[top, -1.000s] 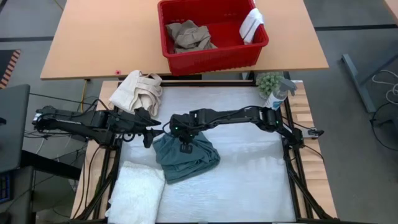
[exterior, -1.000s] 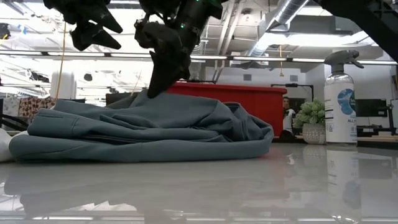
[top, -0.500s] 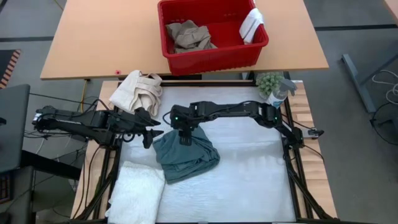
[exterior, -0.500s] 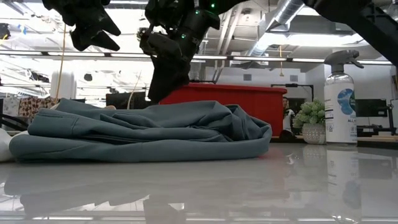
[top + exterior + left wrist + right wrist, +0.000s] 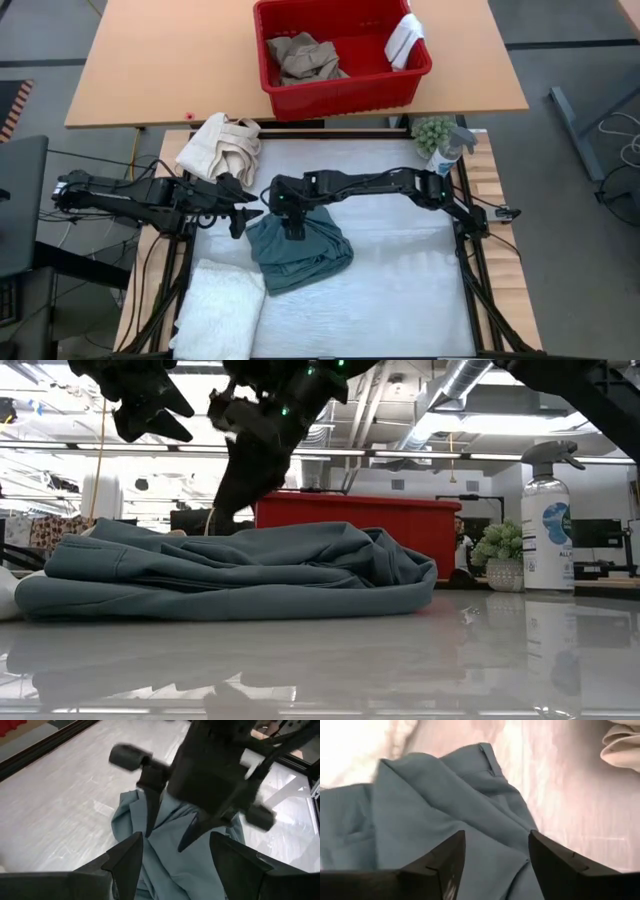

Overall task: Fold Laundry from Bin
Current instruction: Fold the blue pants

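— Where do the jaws stand?

— I see my right gripper (image 5: pixel 291 222) spread and empty, hanging just above the far edge of the teal garment (image 5: pixel 300 252). My left gripper (image 5: pixel 243 214) is parted too, holding nothing, just beside the garment's left edge.

— What worries you?

— The two grippers sit near each other; if I bring both in on the garment's far-left corner, I judge they could knock together or pinch several layers at once.

— Room to work?

— Bare table lies right of the garment. The white towel (image 5: pixel 222 308) touches its near-left side, the cream bundle (image 5: pixel 220 146) lies beyond it, and the bin (image 5: pixel 342 56) sits well apart, trousers (image 5: pixel 303 57) inside.
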